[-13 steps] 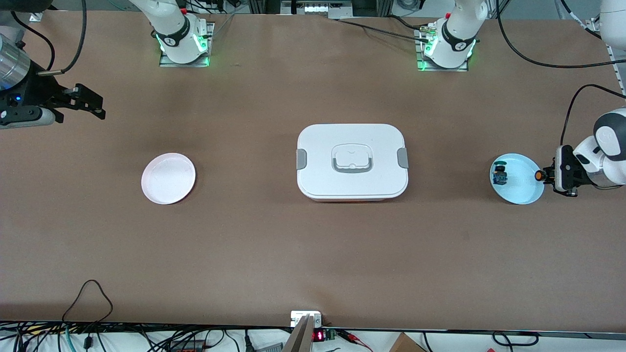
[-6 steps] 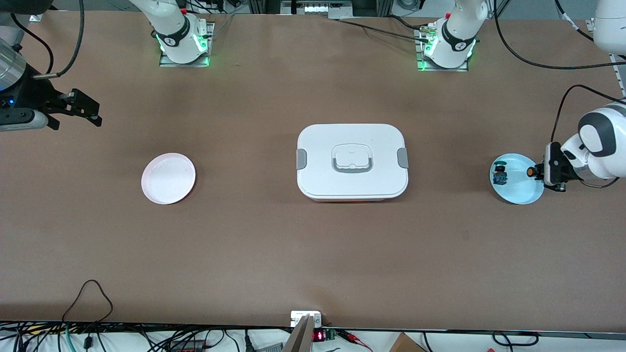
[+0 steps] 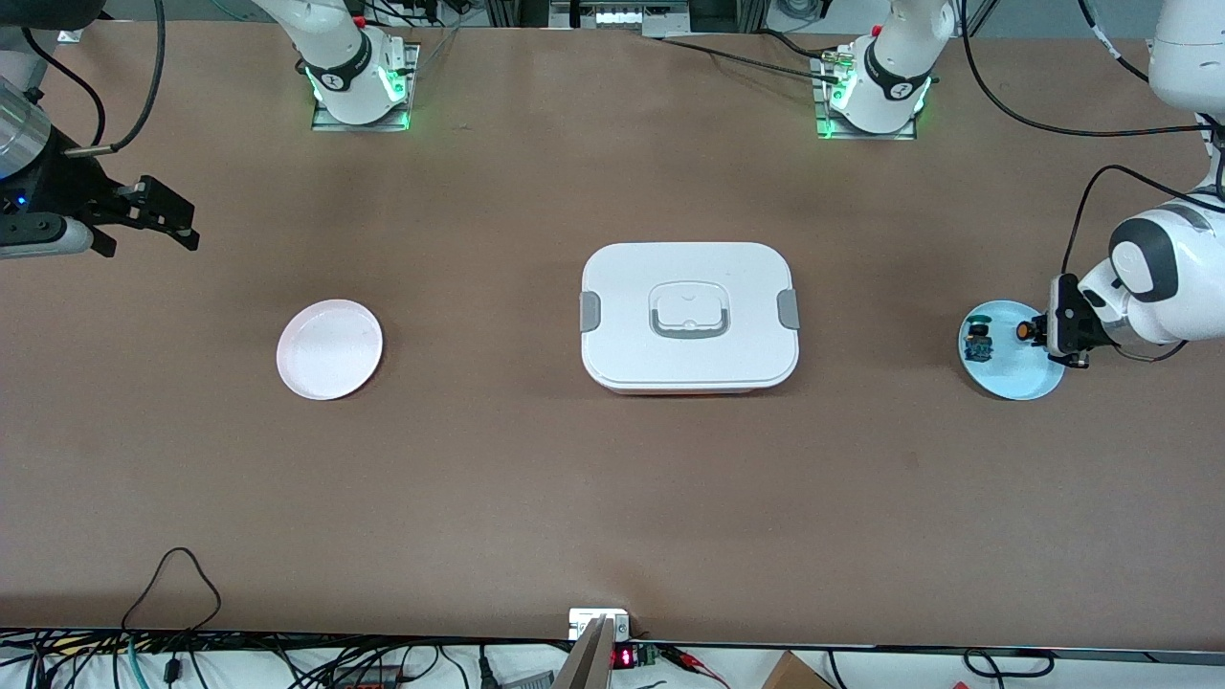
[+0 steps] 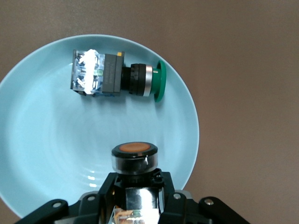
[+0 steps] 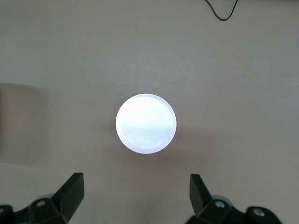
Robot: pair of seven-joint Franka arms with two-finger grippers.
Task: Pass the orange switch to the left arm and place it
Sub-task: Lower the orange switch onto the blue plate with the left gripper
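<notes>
My left gripper (image 3: 1038, 331) is shut on the orange switch (image 3: 1024, 330), a small black cylinder with an orange cap, and holds it above the light blue plate (image 3: 1034, 378) at the left arm's end of the table. In the left wrist view the orange switch (image 4: 134, 156) sits clamped in my left gripper (image 4: 135, 184) over the blue plate (image 4: 42, 154). The large white box (image 3: 689, 316) with grey latches stands at the table's middle. My right gripper (image 3: 177, 220) is open and empty in the air near the right arm's end of the table; its fingers (image 5: 70, 191) stand wide apart.
A green-capped switch with a blue body (image 3: 978, 343) lies on the blue plate, also in the left wrist view (image 4: 117, 77). An empty pink plate (image 3: 329, 348) lies toward the right arm's end, and shows in the right wrist view (image 5: 146, 123). Cables run along the table's near edge.
My left gripper has moved with the orange switch toward the table's middle, over the blue plate. My right gripper has shifted slightly toward the table's edge.
</notes>
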